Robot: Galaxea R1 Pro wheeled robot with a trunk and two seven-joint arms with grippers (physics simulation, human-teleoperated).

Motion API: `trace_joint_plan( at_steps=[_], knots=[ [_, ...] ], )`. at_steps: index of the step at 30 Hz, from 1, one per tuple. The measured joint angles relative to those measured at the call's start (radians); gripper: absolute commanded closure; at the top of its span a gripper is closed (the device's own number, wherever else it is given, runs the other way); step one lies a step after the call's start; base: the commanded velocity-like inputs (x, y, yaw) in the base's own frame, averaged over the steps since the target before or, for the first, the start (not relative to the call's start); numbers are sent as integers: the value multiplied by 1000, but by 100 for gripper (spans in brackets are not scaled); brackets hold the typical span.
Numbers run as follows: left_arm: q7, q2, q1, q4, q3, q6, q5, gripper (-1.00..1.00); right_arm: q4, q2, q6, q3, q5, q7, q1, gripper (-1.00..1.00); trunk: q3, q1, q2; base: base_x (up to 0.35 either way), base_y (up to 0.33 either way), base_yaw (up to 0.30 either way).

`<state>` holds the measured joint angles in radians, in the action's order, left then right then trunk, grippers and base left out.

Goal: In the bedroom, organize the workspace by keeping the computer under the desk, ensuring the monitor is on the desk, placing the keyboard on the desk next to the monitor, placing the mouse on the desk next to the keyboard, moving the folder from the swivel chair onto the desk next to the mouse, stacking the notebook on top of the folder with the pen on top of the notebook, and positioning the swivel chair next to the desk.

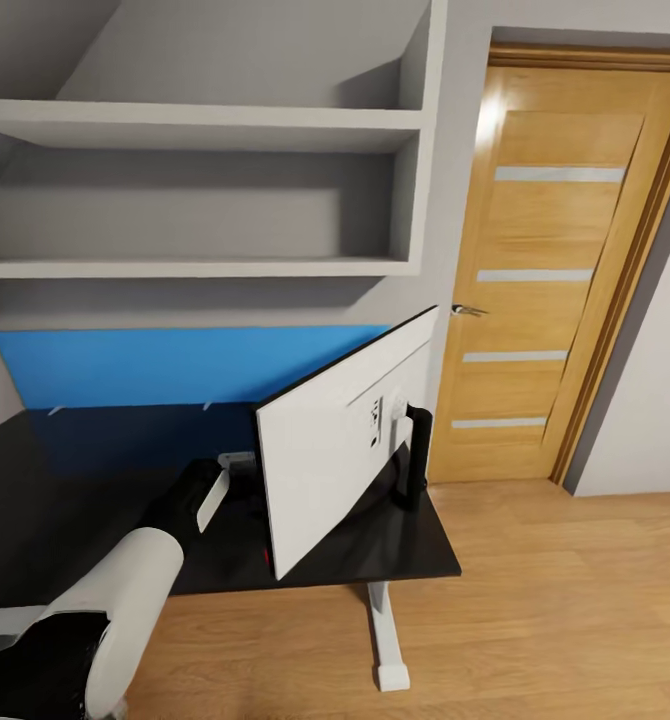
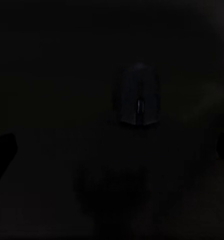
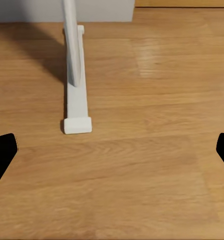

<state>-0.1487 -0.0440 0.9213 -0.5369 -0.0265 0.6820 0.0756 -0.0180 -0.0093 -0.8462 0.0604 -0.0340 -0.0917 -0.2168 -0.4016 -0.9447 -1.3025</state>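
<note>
The robot's left arm [image 1: 125, 600] is built of rounded segments; a fat, smooth white cylinder forms its middle link, glossy black shells sit at either end of it, and a slim white plate edges the black wrist section [image 1: 190, 500]; no cables, screws or markings can be made out. In each wrist view the fingertips [image 3: 1, 155] appear as plain matte black wedges, blunt and unmarked, set wide apart.
</note>
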Motion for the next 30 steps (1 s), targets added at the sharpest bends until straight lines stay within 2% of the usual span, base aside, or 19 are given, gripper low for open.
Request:
trace_joint_plan(
  at_steps=[8,15,21,30],
  knots=[
    [0,0,0,2,1,0,-1,-100,0,0,0,0,0,0,0,-100,-4,0,0,17,0,67],
    [1,-1,0,3,1,0,0,-100,0,1,0,0,0,1,0,-100,-4,1,0,245,0,7],
    [1,-2,0,4,2,0,1,-100,0,12,0,-2,0,1,0,-100,-4,0,0,267,0,1],
    [-2,3,0,47,1,-2,-1,-100,0,19,0,-4,0,1,0,-100,-4,0,0,54,0,-92]
  ],
)
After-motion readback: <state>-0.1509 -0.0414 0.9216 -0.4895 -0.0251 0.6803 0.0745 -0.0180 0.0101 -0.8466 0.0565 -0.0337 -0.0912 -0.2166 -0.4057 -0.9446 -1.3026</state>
